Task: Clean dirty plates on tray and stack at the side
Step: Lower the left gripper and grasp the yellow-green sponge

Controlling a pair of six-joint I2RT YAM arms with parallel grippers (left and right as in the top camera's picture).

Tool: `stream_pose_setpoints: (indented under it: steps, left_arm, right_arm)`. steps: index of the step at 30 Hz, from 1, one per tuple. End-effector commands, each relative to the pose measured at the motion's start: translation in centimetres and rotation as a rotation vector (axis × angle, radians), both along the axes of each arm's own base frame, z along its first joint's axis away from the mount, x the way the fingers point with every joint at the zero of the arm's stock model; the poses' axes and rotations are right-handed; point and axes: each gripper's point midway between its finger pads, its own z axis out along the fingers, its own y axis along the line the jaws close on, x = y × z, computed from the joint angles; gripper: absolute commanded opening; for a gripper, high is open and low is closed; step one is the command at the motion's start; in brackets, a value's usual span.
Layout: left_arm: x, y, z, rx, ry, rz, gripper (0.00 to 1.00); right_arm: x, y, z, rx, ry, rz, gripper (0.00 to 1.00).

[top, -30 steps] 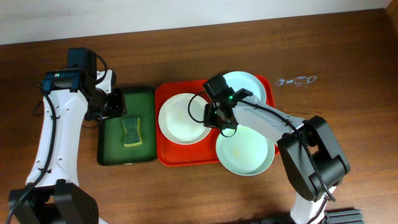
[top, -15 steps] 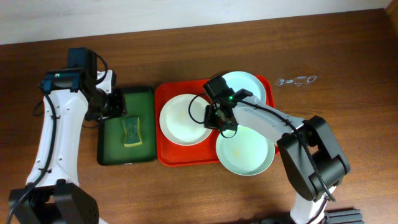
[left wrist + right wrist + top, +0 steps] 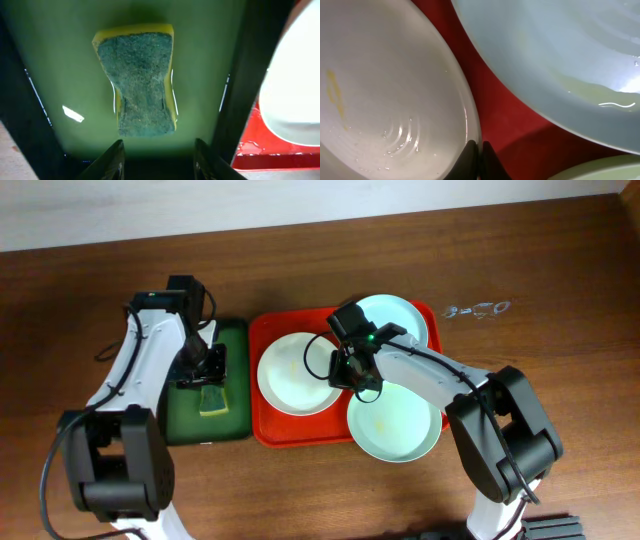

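Note:
The red tray holds three plates. The white plate lies at its left and shows a yellow smear in the right wrist view. One pale blue plate lies at the back right, another overhangs the front right edge. My right gripper is shut on the white plate's right rim. My left gripper is open, hovering over the yellow-green sponge in the dark green tray.
The sponge lies in the middle of the green tray, left of the red tray. A small clear wrapper-like object lies on the wooden table at the back right.
My left arm has swung right and forward from beside the green tray to over it, above the sponge. My right gripper and the plates have not moved.

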Motion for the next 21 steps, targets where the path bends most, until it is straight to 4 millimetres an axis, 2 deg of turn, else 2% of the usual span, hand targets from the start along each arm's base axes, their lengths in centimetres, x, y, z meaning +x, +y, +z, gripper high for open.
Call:
stream_pose_setpoints:
  steps: [1,6,9,12,15,21]
  left_arm:
    - [0.0,0.3,-1.3,0.023,0.024,0.004,0.41]
    - [0.9,0.4,-1.5,0.029,-0.012,0.023,0.43]
    - [0.8,0.9,-2.0,0.064,-0.013,0.06,0.47]
    - [0.4,1.0,-3.3,0.064,-0.009,0.061,0.44]
    - [0.1,1.0,-4.4,0.065,-0.015,0.063,0.37]
    - [-0.4,1.1,-6.0,0.065,-0.015,0.063,0.38]
  right_arm:
    - [-0.6,-0.2,-0.4,-0.021,0.015,0.015,0.04]
    - [-0.6,-0.2,-0.4,-0.021,0.015,0.015,0.04]
    - [-0.6,-0.2,-0.4,-0.021,0.015,0.014,0.04]
    - [-0.6,-0.2,-0.4,-0.021,0.015,0.014,0.05]
    - [-0.6,-0.2,-0.4,-0.021,0.014,0.015,0.05]
    - [-0.5,-0.2,-0.4,-0.019,0.012,0.014,0.05]
